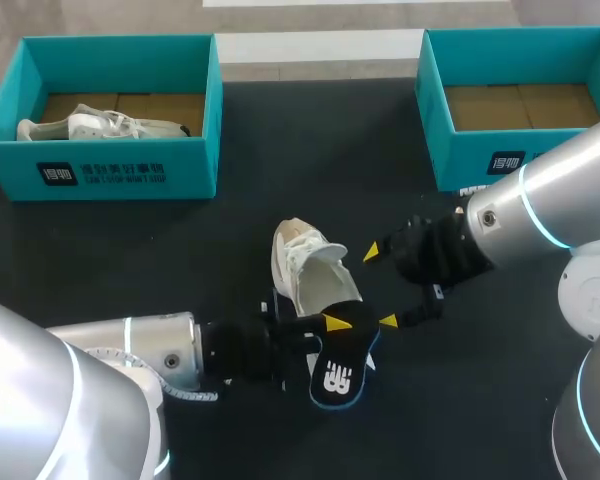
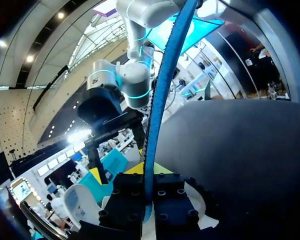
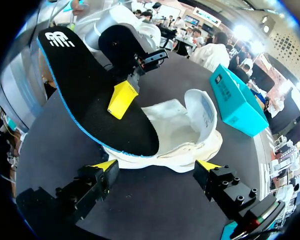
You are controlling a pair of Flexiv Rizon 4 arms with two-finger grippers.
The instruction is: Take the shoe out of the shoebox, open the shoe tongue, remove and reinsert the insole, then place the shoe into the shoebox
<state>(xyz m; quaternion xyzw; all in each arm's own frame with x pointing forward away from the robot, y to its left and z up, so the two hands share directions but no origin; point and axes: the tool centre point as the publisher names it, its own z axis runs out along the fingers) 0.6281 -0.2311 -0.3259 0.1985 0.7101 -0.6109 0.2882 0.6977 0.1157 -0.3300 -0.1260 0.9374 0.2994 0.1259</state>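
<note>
Head view: L claw (image 1: pixel 330 328) clamped on black insole (image 1: pixel 342 368), w/ its far end resting in the white shoe (image 1: pixel 302 262) at mid table (image 1: pixel 280 150). R claw (image 1: pixel 380 287) spread wide, holding nothing, just beside that shoe. Further out, 2 blue-green boxes at back: left box (image 1: pixel 100 170) w/ another shoe (image 1: pixel 100 123) inside, right box (image 1: pixel 480 150).

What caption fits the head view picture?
Left tool grips the black insole at the white shoe; right tool hovers open beside it.
</note>
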